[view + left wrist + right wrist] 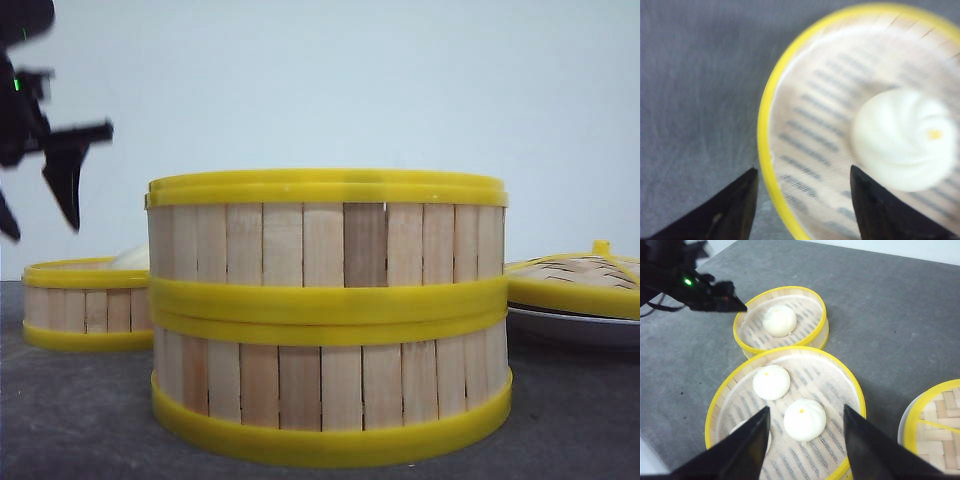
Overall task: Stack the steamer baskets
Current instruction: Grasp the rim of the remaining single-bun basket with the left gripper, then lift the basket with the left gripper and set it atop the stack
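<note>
Two steamer baskets [328,310] already sit stacked at the near edge of the table [900,315], upper one open with white buns [771,382] inside. Your right gripper [805,440] hangs above that stack, fingers spread, holding nothing; keep it clear.

Step in hand, as I judge it: grab the third basket [85,302], which stands alone farther back on the left with one bun [904,139] in it. Your left gripper [804,210] hovers over it, fingers apart, straddling its yellow rim [765,130], one finger outside the wall and one inside. Lower straight, pinch the wall, not the bun, and lift level so the bun stays put.

Baskets: round, shallow, pale vertical slats, thick yellow rims, slotted floor. Farther right, a woven lid [580,280] rests on a white plate [570,325]; leave it.
</note>
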